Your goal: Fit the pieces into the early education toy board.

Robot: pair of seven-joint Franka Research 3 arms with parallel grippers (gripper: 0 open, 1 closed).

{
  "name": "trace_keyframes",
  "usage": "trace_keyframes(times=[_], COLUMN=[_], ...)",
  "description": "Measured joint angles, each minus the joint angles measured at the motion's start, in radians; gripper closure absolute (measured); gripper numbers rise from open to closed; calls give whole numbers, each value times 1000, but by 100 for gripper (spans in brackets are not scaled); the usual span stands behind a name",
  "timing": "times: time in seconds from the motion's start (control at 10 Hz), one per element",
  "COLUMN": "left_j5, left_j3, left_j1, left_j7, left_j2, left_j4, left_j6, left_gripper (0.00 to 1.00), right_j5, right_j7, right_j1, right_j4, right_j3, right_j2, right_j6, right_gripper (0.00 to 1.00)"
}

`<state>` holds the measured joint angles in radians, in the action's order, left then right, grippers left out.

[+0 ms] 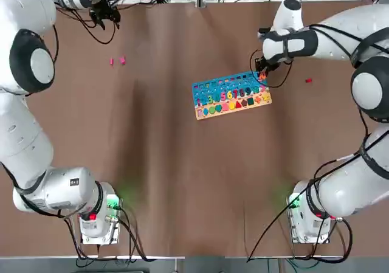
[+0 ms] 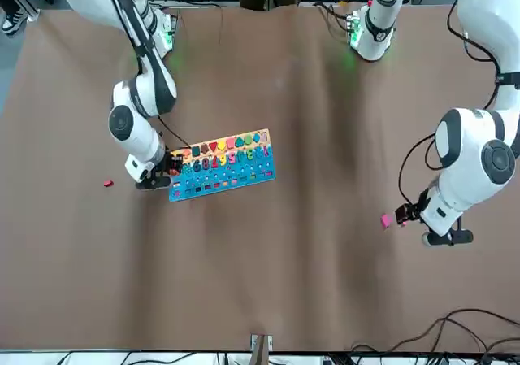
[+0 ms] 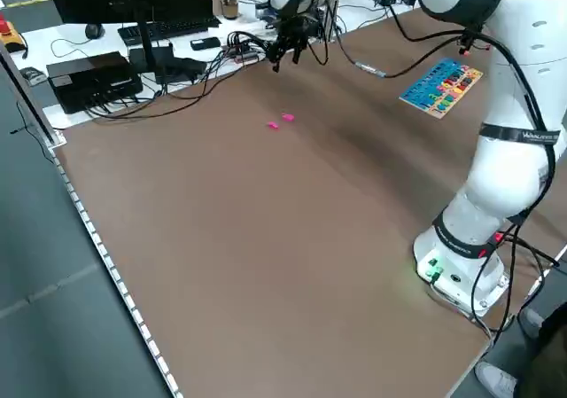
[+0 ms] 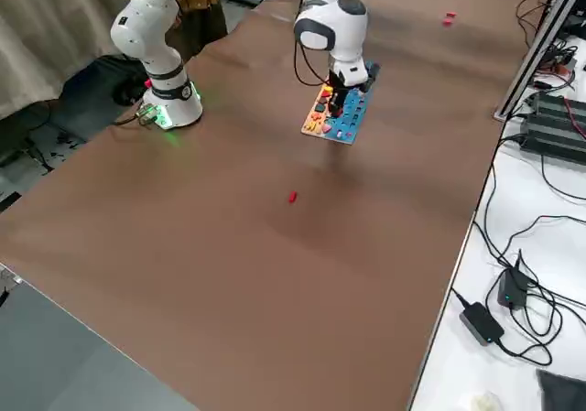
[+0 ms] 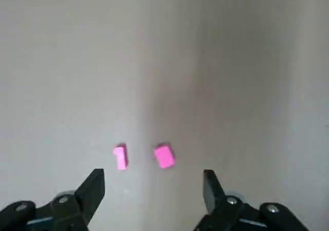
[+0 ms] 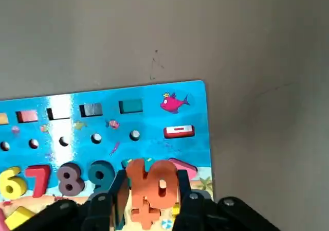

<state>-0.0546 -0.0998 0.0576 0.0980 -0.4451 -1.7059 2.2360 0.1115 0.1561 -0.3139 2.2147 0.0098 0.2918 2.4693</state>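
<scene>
Orange "10" piece [image 6: 152, 187] is pinched by right gripper [image 6: 151, 200] over board [image 1: 231, 95] end slot, ready for seating. Left gripper [image 5: 152, 195] is held spread above two pink pieces [image 5: 143, 156], prob. for pickup. Red piece [image 1: 309, 80] is left beside board.

Four loose pieces show — two pink pieces [image 5: 121, 156] [image 5: 164, 156] lying side by side on the table, one red piece [image 1: 309, 80], and one orange "10" [image 6: 150, 187]. One toy board [image 1: 220, 84] — and two grippers, left gripper [image 5: 151, 192] and right gripper [image 6: 149, 202].
</scene>
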Motion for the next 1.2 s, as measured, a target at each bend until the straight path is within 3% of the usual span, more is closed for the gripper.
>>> trace_keyframes(times=[0.3, 0.7, 1.2], left_j5=[0, 0, 0], left_j3=[80, 87, 111], left_j1=[-26, -26, -22], left_j7=[-3, -3, -3], left_j2=[-33, -68, -111], left_j4=[-31, -164, -202], left_j6=[60, 246, 279], left_gripper=[11, 11, 14], right_j5=[0, 0, -1], right_j7=[0, -2, -16], right_j1=[-12, -20, -20], right_j4=[16, 24, 34], right_j3=[23, 34, 34], right_j2=[19, 42, 75], right_j6=[36, 59, 105], right_gripper=[57, 57, 57])
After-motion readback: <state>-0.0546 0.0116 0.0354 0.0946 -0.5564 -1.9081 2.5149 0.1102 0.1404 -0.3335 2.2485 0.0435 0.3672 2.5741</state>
